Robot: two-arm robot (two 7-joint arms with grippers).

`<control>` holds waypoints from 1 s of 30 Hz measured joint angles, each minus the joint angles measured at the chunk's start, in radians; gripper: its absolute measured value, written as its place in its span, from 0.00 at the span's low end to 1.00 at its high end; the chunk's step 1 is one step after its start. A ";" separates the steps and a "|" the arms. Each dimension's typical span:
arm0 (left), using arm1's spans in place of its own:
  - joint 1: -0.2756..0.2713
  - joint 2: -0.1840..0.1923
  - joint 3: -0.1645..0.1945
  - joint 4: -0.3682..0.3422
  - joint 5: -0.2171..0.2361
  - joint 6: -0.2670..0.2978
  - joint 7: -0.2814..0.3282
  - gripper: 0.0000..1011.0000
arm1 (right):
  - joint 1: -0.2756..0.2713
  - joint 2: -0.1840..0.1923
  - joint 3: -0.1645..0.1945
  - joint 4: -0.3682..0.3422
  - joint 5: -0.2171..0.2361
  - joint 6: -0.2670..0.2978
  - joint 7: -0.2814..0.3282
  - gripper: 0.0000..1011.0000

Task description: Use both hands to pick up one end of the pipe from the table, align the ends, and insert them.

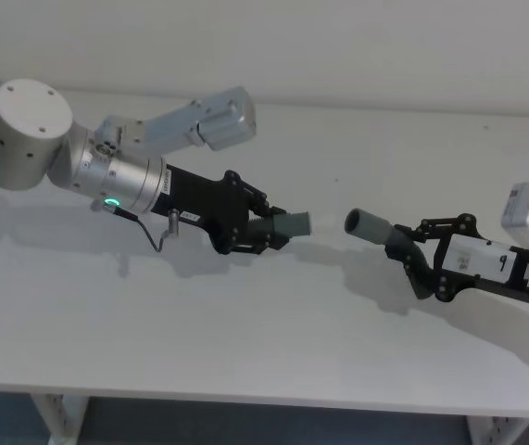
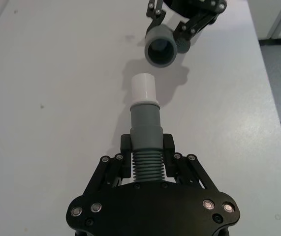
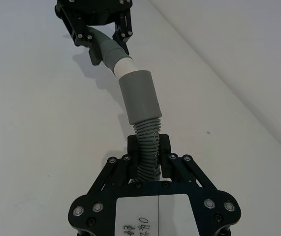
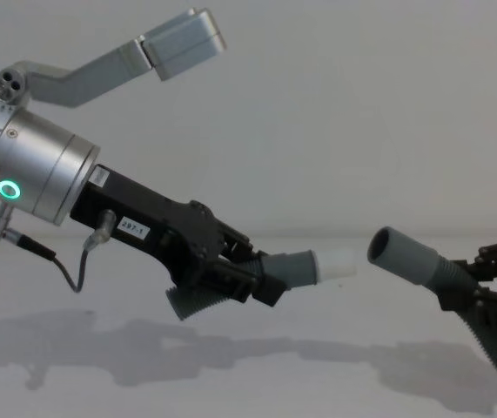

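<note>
Left hand [image 1: 262, 232] pinches white-tipped pipe piece [image 4: 293, 268] by its ribs above tabletop [image 1: 245, 352]; right hand [image 1: 419, 264] pinches open-cuffed pipe piece [image 1: 389, 236] likewise; white tip [image 2: 143, 88] faces open cuff [image 2: 160, 47], near, not touching.

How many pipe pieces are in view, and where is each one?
2. The white-tipped piece is in the left gripper; the open-cuff piece is in the right gripper. Both are off the table, ends facing, a gap between. None seems hidden.
</note>
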 joint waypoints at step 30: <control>-0.018 0.015 0.032 -0.004 0.001 0.026 0.026 0.36 | 0.010 0.012 -0.047 -0.022 -0.116 0.027 -0.099 0.24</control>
